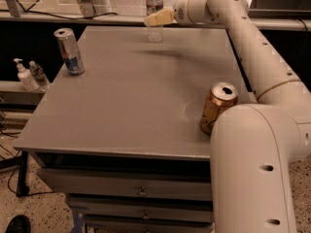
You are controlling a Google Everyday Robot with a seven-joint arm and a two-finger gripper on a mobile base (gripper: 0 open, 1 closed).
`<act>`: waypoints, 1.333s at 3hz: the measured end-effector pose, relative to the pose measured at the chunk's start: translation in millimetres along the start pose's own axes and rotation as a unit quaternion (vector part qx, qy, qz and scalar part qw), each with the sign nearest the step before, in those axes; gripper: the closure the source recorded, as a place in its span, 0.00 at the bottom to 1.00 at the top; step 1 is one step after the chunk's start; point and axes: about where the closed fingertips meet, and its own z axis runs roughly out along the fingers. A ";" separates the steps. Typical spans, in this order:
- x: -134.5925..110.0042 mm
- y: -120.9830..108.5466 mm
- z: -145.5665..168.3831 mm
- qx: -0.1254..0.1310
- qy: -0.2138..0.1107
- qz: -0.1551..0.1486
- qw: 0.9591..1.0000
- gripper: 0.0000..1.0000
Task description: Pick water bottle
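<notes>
The water bottle (154, 11) stands upright at the far edge of the grey table (131, 96); it is clear plastic with a dark label band, and its cap is cut off by the top of the view. My gripper (158, 18) reaches in from the right, and its cream fingers (159, 18) lie across the bottle's middle, hiding part of it. The white arm runs from the near right up to the far edge.
A silver-blue can (69, 51) stands at the table's far left. A gold can (217, 107) stands near the right edge, right beside my arm's base. A white pump dispenser (23, 75) and a tiny bottle (38, 74) sit on a lower shelf to the left. Drawers are below the tabletop.
</notes>
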 end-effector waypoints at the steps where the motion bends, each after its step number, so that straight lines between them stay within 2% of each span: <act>1: -5.9 3.8 15.8 -0.004 -0.016 0.002 1.000 0.00; 2: -8.2 5.8 22.2 -0.008 -0.021 0.002 1.000 0.00; 3: -9.3 6.3 27.3 -0.011 -0.024 0.001 1.000 0.15; 4: -8.0 5.1 30.2 -0.011 -0.024 0.002 1.000 0.39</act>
